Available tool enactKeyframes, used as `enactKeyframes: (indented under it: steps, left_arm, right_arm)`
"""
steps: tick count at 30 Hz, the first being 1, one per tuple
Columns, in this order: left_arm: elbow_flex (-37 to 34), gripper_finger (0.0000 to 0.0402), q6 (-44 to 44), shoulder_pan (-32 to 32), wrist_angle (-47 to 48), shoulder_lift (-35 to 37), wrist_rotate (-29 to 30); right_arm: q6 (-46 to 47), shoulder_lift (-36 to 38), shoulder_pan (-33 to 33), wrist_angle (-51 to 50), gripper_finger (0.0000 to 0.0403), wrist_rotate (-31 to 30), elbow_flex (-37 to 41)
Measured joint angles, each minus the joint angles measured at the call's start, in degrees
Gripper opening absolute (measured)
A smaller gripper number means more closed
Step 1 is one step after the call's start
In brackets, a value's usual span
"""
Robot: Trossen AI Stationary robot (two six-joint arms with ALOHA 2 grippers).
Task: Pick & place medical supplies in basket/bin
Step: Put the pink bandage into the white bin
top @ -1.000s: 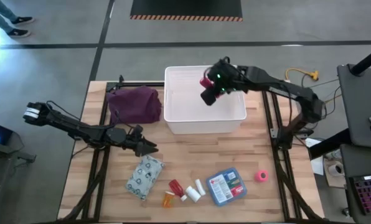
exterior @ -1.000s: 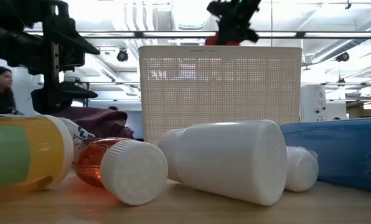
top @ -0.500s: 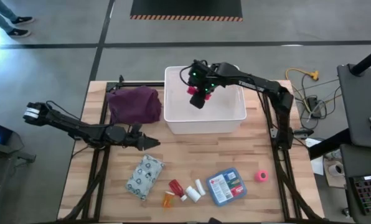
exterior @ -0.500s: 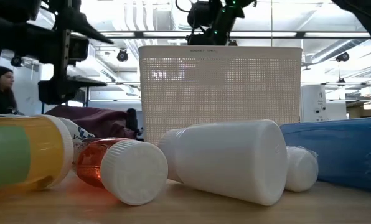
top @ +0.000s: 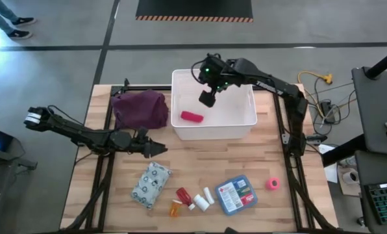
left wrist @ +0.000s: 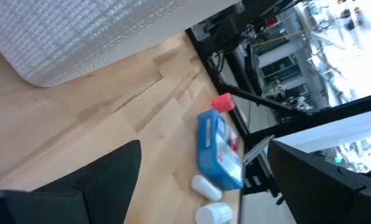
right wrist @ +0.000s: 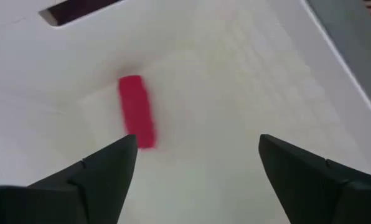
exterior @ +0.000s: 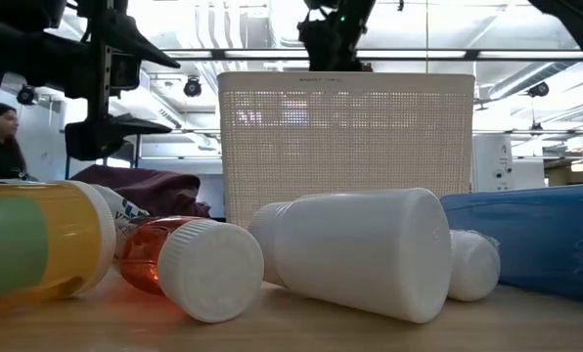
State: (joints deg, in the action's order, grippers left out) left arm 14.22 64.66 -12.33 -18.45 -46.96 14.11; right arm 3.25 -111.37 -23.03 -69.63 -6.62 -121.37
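The red packet [top: 192,117] lies flat on the floor of the white bin [top: 245,123], near its left wall; the right wrist view shows the packet [right wrist: 137,120] below the fingers. My right gripper [top: 208,99] hangs open above the bin's middle, holding nothing. My left gripper [top: 158,149] waits open over the table's left half, near the bin's front left corner. On the near part of the table lie the patterned pouch [top: 150,184], red, orange and white small bottles [top: 184,195], the blue-and-red flat box [top: 236,194] and the pink tape roll [top: 272,184].
A maroon-purple cloth bundle [top: 140,109] lies against the bin's left wall. In the low view the bottles [exterior: 360,249] lie on their sides in front of the bin [exterior: 345,147]. Bare wood shows between the bin and the row of supplies.
My right gripper has carried the red packet toward the table's left over the bin and let it go. The packet has fallen and now lies on the bin's floor.
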Motion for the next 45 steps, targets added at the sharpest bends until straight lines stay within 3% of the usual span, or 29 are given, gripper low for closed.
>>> enactKeyframes:
  steps: [6, 12, 17, 21, 28, 33, 37, 41, 45]
  left_arm:
    - [-0.07, 0.0332, -3.39, 0.74, 1.88, 1.20, -1.16]
    - [-0.20, 0.0332, -5.40, 3.32, 13.73, 9.33, -9.51]
    - [-0.50, 0.0332, -8.66, 3.81, 19.05, 15.99, -11.88]
    - [-0.50, 0.0332, -8.68, 3.69, 19.09, 16.49, -18.12]
    - [-0.07, 0.0309, -8.58, 1.65, 18.72, 8.05, -21.43]
    - [3.70, 0.0275, -8.05, -3.23, 19.53, 2.06, -23.18]
    - [10.23, 0.0243, -8.14, -9.06, 25.32, -2.02, -21.92]
    - [16.71, 0.0216, -8.04, -13.11, 30.48, -8.29, -16.24]
    - [21.90, 0.0209, -8.06, -13.93, 30.42, -15.85, -15.47]
  right_arm:
    - [1.02, 4.34, 2.79, -0.92, 0.0329, -4.78, 1.25]
    - [4.91, 8.37, 12.23, -3.49, 0.0329, -9.11, 5.56]
    - [23.00, 10.04, 22.84, -11.87, 0.0329, -10.39, 9.55]
    - [39.39, 11.64, 30.08, -15.75, 0.0328, -8.92, 14.90]
    - [55.18, 15.59, 42.07, -12.33, 0.0327, -4.50, 27.72]
    - [56.38, 15.90, 48.75, 1.88, 0.0327, -2.56, 36.38]
    - [56.04, 15.36, 51.75, 12.21, 0.0327, -2.36, 41.19]
    - [60.53, 15.48, 54.66, 9.50, 0.0327, -2.31, 44.53]
    - [71.51, 20.10, 58.69, 3.46, 0.0327, -1.35, 48.51]
